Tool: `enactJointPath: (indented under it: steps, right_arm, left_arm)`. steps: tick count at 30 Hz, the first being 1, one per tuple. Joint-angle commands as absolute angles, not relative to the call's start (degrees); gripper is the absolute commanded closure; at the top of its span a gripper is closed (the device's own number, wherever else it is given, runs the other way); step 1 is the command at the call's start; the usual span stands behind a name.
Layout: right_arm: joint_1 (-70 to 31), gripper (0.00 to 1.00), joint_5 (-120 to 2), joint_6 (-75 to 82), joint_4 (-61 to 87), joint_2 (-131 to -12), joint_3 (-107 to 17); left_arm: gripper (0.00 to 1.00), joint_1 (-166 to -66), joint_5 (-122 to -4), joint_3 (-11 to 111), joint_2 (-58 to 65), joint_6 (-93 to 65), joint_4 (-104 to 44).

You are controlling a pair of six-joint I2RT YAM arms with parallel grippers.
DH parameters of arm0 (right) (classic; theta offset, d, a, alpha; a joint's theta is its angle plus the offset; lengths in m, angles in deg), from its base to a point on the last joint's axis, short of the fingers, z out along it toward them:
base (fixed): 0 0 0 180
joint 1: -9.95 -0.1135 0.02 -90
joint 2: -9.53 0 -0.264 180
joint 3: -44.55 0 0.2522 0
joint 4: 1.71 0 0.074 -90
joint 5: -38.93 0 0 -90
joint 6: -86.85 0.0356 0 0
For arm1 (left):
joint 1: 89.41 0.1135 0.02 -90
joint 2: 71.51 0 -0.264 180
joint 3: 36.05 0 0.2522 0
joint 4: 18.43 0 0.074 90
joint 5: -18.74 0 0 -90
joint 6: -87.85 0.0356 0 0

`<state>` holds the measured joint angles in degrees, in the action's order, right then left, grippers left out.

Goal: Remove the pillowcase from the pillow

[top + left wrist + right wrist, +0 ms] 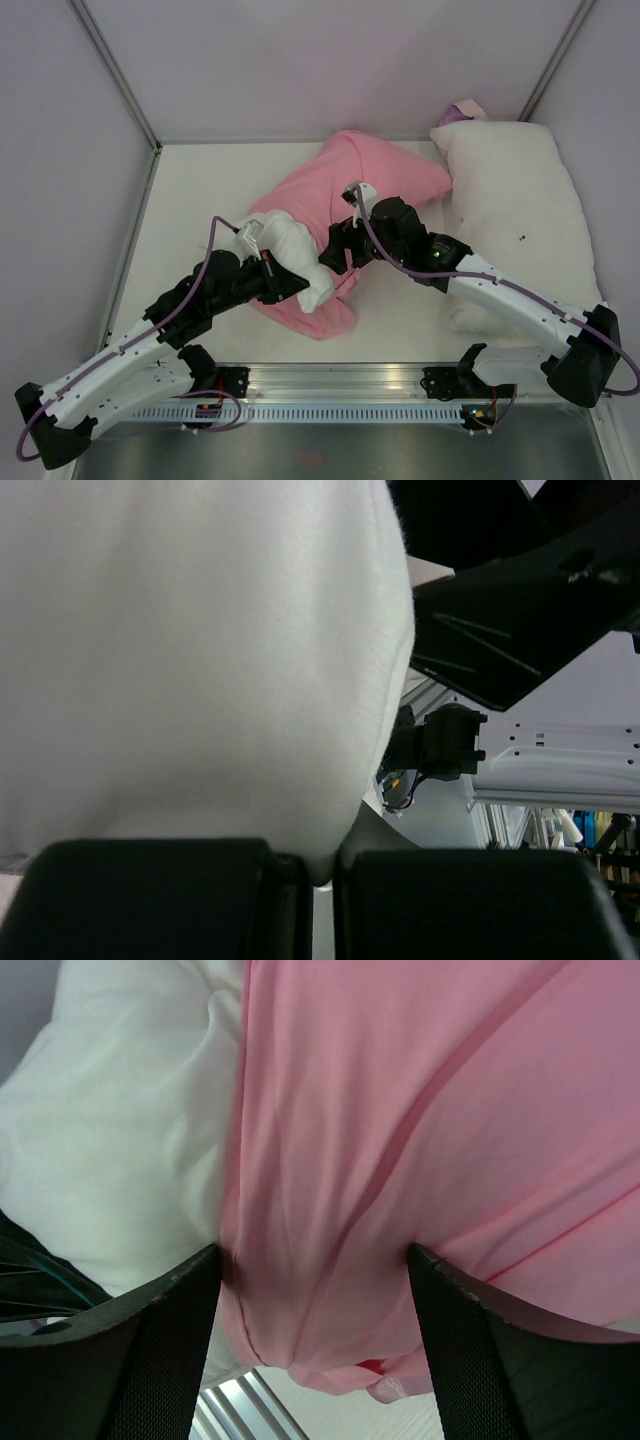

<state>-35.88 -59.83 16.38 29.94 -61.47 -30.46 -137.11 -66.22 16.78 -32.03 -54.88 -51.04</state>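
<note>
The pink pillowcase [345, 180] lies bunched at the table's middle, with the white pillow [295, 248] sticking out of its near end. My left gripper [292, 283] is shut on the pillow's near corner. In the left wrist view the pillow [200, 660] fills the left and middle of the frame and a fold of it is pinched at the left gripper [318, 880]. My right gripper [336, 250] stands open over the pillowcase's edge. In the right wrist view, pink pillowcase [400, 1140] hangs loosely between the wide-apart fingers of the right gripper [315, 1280], with the pillow [120, 1140] to its left.
A second white pillow [515, 200] with small dark specks lies along the right side of the table, under my right arm. A purple cloth [462, 110] peeks out behind it. Grey walls close in the table on the left, back and right.
</note>
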Motion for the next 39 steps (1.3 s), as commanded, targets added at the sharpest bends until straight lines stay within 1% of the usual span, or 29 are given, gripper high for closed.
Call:
enactJointPath:
  steps: [1,4,5,7,8,9,10,11,13,14,15,16,17,18,20,26,31,36,39]
  right_arm:
    - [-39.6,0.20,-54.0,14.7,31.7,-61.7,-31.6]
    - [-40.9,0.30,-49.2,15.1,33.0,-63.5,-31.3]
    - [-41.1,0.36,-45.6,15.9,33.4,-63.9,-31.3]
    - [-41.1,0.43,-40.3,17.1,34.0,-65.5,-31.0]
    - [-41.0,0.49,-37.8,17.5,34.3,-66.0,-30.9]
    - [-41.1,0.52,-32.7,18.4,34.6,-67.0,-30.7]
    - [-41.0,0.54,-30.4,18.7,34.7,-67.6,-30.3]
    - [-40.9,0.61,-28.1,19.3,35.2,-68.2,-30.2]
    - [-40.9,0.69,-21.1,20.7,35.8,-70.8,-30.2]
    - [-40.9,0.79,-18.4,21.2,36.0,-71.6,-30.1]
    - [-40.9,0.83,-16.0,21.9,36.1,-73.2,-29.9]
    - [-40.7,0.88,-11.8,23.1,36.2,-74.0,-29.4]
    - [-40.2,0.96,-10.3,23.8,35.8,-74.8,-29.1]
    - [-39.6,0.99,-9.2,24.2,35.5,-76.1,-28.5]
    - [-37.4,1.00,-6.4,26.3,34.9,-77.2,-27.3]
    - [-29.4,1.00,-4.0,29.3,34.1,-76.4,-25.0]
    - [-24.1,1.00,-1.7,29.2,36.1,-77.9,-27.1]
    - [-19.2,1.00,-0.5,29.0,38.0,-81.2,-30.1]
    - [-12.7,1.00,-2.2,28.4,39.5,-82.8,-32.3]
  left_arm:
    - [0.98,-137.0,-66.5,21.1,-32.0,-54.3,-47.1]
    - [0.98,-137.0,-66.3,21.0,-32.4,-54.4,-47.1]
    - [0.98,-137.0,-66.3,21.0,-32.8,-54.5,-47.1]
    - [0.98,-137.0,-66.6,21.0,-33.6,-54.6,-47.6]
    - [0.98,-137.0,-67.0,21.0,-34.2,-54.6,-48.5]
    - [0.98,-137.0,-67.2,21.3,-35.6,-54.6,-49.0]
    - [0.98,-136.9,-68.1,21.5,-36.3,-54.6,-49.9]
    - [0.98,-137.0,-68.5,21.9,-37.0,-54.6,-51.4]
    - [0.98,-137.0,-70.4,22.4,-39.4,-54.5,-53.5]
    - [0.98,-137.0,-71.0,23.1,-40.5,-54.6,-54.5]
    - [0.98,-137.0,-71.0,23.3,-42.3,-54.6,-56.6]
    - [0.98,-137.0,-73.5,23.8,-43.5,-54.5,-57.6]
    - [0.98,-137.0,-74.4,24.7,-44.4,-54.5,-59.2]
    - [0.98,-137.0,-75.3,25.3,-45.3,-54.4,-61.7]
    - [0.98,-137.0,-78.3,27.4,-48.1,-54.0,-64.9]
    - [0.98,-137.0,-85.7,33.0,-55.3,-53.9,-77.3]
    - [0.98,-137.0,-89.6,37.0,-59.6,-54.5,-86.2]
    - [0.98,-137.3,-91.1,39.0,-62.9,-55.6,-91.1]
    - [0.98,-137.6,-91.7,39.1,-64.3,-56.4,-93.0]
